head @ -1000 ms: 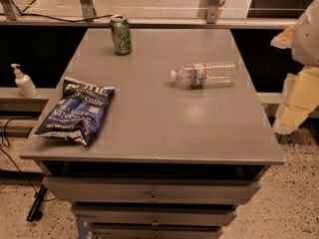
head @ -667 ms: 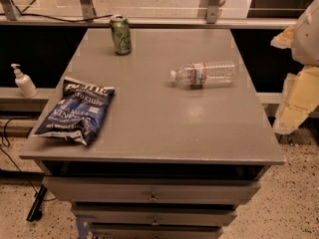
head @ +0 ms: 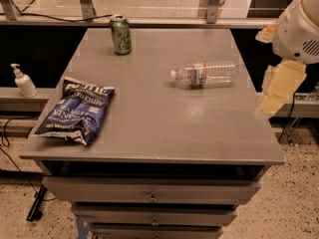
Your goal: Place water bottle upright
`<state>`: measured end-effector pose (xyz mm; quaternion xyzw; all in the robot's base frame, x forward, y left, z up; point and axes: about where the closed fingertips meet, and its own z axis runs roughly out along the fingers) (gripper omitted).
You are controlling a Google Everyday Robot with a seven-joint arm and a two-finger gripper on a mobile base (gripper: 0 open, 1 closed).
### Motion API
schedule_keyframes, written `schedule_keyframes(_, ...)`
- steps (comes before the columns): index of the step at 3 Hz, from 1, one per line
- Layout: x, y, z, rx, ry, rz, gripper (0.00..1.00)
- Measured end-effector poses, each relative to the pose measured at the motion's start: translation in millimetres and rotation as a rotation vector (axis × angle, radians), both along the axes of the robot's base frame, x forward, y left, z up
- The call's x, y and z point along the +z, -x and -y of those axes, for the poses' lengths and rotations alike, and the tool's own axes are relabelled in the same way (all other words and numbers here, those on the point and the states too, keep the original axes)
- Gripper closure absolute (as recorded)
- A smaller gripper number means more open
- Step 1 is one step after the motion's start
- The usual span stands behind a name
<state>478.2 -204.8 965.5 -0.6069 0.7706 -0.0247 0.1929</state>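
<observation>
Camera view:
- The desk (head: 149, 138) is grey with a flat top, and drawers (head: 152, 195) show below its front edge.
- The bottle (head: 204, 74) lies on its side on the right half of the desk, somewhat toward the far edge. Its white cap points left and its base points right. A red-white-blue label band wraps it nearer the cap end.
- The gripper (head: 276, 91) is a pale yellowish part under the white arm housing. It hangs off the right edge of the desk, near the bottle's base end but apart from it. It is open, and it holds nothing that shows.
- A green can (head: 120, 34) stands upright near the far edge, left of centre, well apart from the bottle.
- A blue chip bag (head: 77, 111) lies flat at the left front, close to the desk's left edge.
- A small white pump bottle (head: 22, 81) stands on a lower ledge left of the desk.
</observation>
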Motion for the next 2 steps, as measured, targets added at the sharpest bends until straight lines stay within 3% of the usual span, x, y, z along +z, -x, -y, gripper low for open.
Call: schedule_keyframes(2,-38.8,-81.3,-32.0,0.088,-0.025,0.022,0.0)
